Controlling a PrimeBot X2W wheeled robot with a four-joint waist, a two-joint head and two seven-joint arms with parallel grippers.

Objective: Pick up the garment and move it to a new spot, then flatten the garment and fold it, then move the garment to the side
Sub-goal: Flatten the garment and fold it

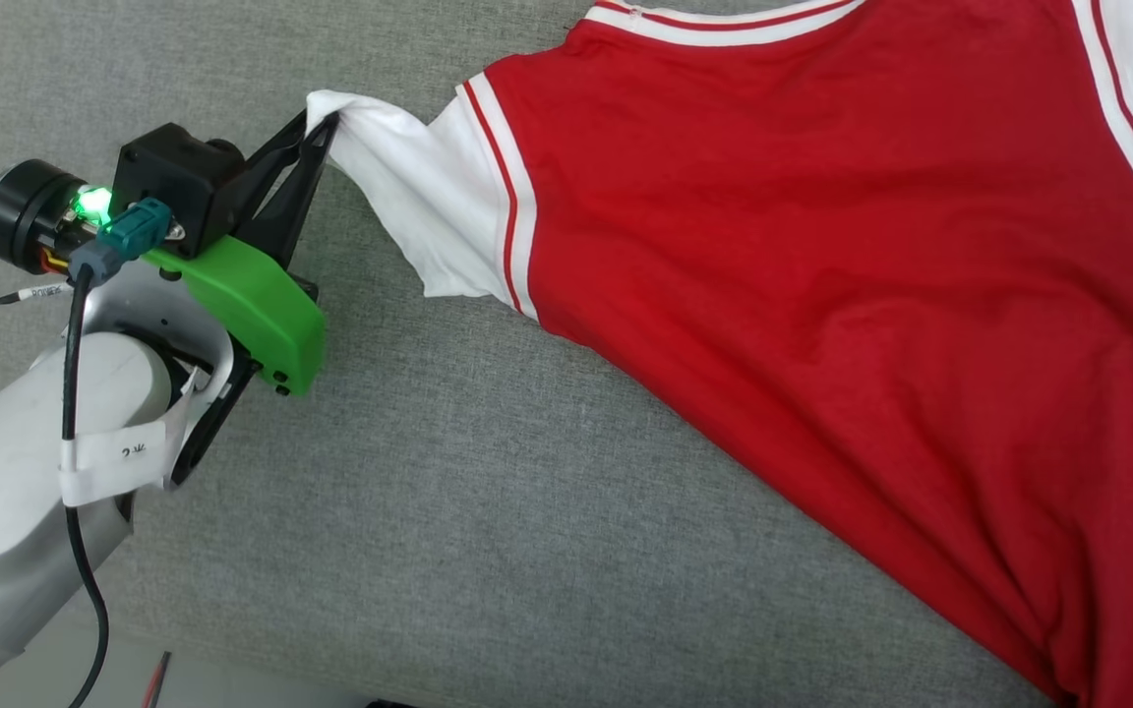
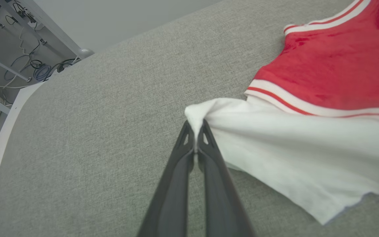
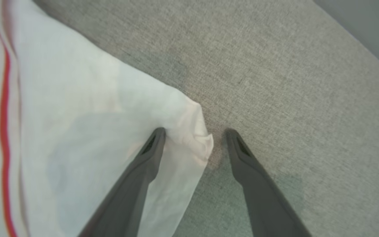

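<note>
garment [image 1: 822, 295]: red jersey T-shirt, plain side up, lying on the grey fabric surface [image 1: 488, 511]. It takes up the right half of the head view.
left arm [image 1: 6, 492]: pale forearm at lower left. Green cover [image 1: 252, 305] on the wrist, black cable [image 1: 70, 393] with a white tag.
left gripper [image 1: 324, 128]: fingers together, clamped on the tip of the left-hand sleeve [image 1: 409, 206]. In the left wrist view the white cloth bunches to a point between the fingertips [image 2: 206, 138].
left-hand sleeve: white, drawn out away from the red body, with red-white striped trim [image 1: 512, 197] at the seam.
right-hand sleeve [image 3: 77, 115]: white, flat on the grey surface, striped trim along its far left edge.
right gripper [image 3: 194, 131]: fingers apart. One finger rests over the sleeve, the other over bare surface. The sleeve's crumpled corner sits between them, not pinched.
</note>
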